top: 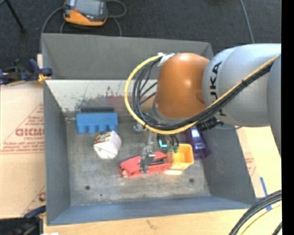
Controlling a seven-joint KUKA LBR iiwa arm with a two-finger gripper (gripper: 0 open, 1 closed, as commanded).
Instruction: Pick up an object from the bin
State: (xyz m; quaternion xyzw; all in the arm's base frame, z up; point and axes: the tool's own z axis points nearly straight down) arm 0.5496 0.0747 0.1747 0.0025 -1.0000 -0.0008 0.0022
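Five loose things lie in the grey bin (pixel 56 151), so take them from the near wall back. Nearest you is a flat red plastic piece (pixel 130 168), lying long-ways left to right on the floor, right of centre. The claw (pixel 148 161) stands low over its middle, at or just above its top face. You cannot tell from here how wide the claw is set, nor whether it has hold of anything.

Touching the red piece's right end is a small orange-yellow open box (pixel 185 155). Just beyond that sits a purple thing (pixel 199 143), partly under the arm. To the left, well apart from the claw, is a white crumpled lump (pixel 107 144). Farther back, near the far wall, lies a blue toothed block (pixel 97 121).

By my reading you are at the end of the reach, with the grasp itself not yet shown. The red piece is the likely pick. The next move calls for closing across its narrow width, then a straight lift. Watch the orange-yellow box: it is close enough to snag or be dragged along.
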